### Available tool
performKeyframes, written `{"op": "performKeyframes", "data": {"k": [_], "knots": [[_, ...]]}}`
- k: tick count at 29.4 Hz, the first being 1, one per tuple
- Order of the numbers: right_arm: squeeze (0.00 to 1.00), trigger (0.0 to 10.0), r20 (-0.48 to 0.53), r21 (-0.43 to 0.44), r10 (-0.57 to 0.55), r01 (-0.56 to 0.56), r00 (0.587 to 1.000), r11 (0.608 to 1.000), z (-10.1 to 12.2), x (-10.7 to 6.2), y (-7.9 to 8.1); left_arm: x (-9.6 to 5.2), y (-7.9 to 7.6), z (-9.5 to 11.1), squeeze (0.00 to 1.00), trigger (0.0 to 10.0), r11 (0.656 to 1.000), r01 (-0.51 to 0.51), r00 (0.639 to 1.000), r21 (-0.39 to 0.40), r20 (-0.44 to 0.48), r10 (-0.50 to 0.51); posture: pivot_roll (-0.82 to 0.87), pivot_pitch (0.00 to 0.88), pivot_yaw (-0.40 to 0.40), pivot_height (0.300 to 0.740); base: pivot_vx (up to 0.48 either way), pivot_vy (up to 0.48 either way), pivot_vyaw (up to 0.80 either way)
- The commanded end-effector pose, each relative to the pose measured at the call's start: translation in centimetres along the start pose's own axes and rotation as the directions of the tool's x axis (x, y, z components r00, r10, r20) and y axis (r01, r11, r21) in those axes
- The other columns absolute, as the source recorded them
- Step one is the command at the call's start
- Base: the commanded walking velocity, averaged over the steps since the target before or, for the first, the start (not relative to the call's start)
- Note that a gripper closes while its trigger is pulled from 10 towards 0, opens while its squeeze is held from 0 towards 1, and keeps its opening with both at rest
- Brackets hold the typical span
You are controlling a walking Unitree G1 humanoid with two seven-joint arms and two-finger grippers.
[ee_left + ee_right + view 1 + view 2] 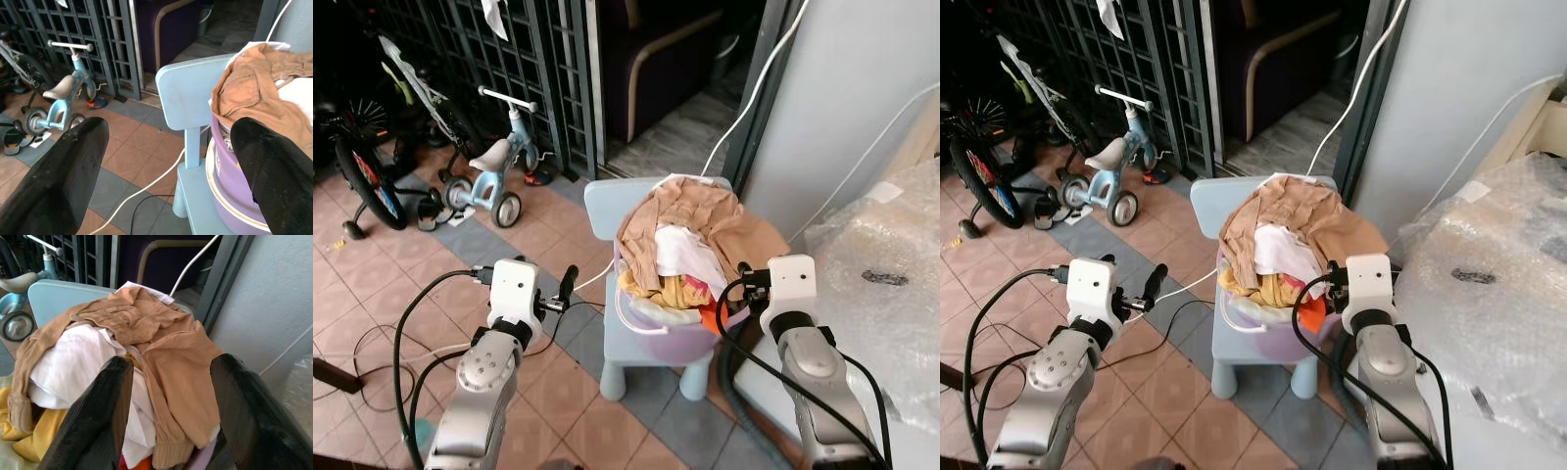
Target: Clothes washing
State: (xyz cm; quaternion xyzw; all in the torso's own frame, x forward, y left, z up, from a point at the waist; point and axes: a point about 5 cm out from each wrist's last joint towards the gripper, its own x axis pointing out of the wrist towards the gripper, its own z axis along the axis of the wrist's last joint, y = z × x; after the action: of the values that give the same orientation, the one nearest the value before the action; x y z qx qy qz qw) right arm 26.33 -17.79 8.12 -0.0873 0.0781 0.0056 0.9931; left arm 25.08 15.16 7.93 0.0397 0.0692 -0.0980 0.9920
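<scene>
Terracotta and grey floor tiles (372, 264) are running out toward a dark metal grille (524, 59), where a pale blue child's balance bike (494, 162) is parked beside a larger black bicycle (367, 171). Straight ahead of me a small light-blue plastic chair (651, 343) is carrying the round lilac plastic laundry tub (675, 338), and the tub is heaped with clothes: a tan long-sleeved shirt (690, 220) is draped across the top, with a white garment (685, 250) and a yellow one (671, 289) underneath.

My right tool (168, 404) is reaching in close, its two black fingers (100, 411) spread wide with nothing between them, hovering just over the near side of the heap; the tan shirt is lying directly past the fingertips, its sleeve trailing toward me. My left tool (166, 171) is likewise gaping wide and empty, held out to the tub's left side, level with the chair back and near the tub's wall without touching it. Both forearms are stretching forward and slightly inward, bracketing the tub.

I am judging the right arm the nearer one to the clothes, so taking hold of the shirt would mean lowering that tool a little onto the pile. A white cable (744, 108) is hanging down behind the chair, and a bubble-wrapped bulk (881, 284) is sitting at my right.
</scene>
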Motion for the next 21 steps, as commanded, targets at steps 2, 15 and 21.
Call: {"op": "performKeyframes", "data": {"k": [2,15,21], "knots": [[0.00,10.0,0.027,0.007,0.043,-0.043,0.999,0.999,0.6,0.4,1.2,-0.1,0.8,-0.3,0.00,10.0,1.000,-0.023,1.000,-0.001,-0.019,0.023,-0.06,0.034,0.026,0.740,0.362,0.000,0.00],[0.00,10.0,0.021,-0.041,0.134,-0.133,0.991,0.990,1.1,1.7,1.9,0.1,0.7,-0.3,0.00,10.0,0.999,-0.033,0.999,-0.023,-0.019,0.033,-0.06,0.033,0.015,0.740,0.290,0.000,0.00],[0.00,10.0,-0.028,-0.106,0.202,-0.204,0.979,0.973,0.3,2.5,2.1,0.0,0.5,-0.1,0.00,10.0,0.999,-0.036,0.999,-0.008,-0.011,0.036,-0.04,0.039,0.008,0.740,0.180,0.000,0.00]]}}
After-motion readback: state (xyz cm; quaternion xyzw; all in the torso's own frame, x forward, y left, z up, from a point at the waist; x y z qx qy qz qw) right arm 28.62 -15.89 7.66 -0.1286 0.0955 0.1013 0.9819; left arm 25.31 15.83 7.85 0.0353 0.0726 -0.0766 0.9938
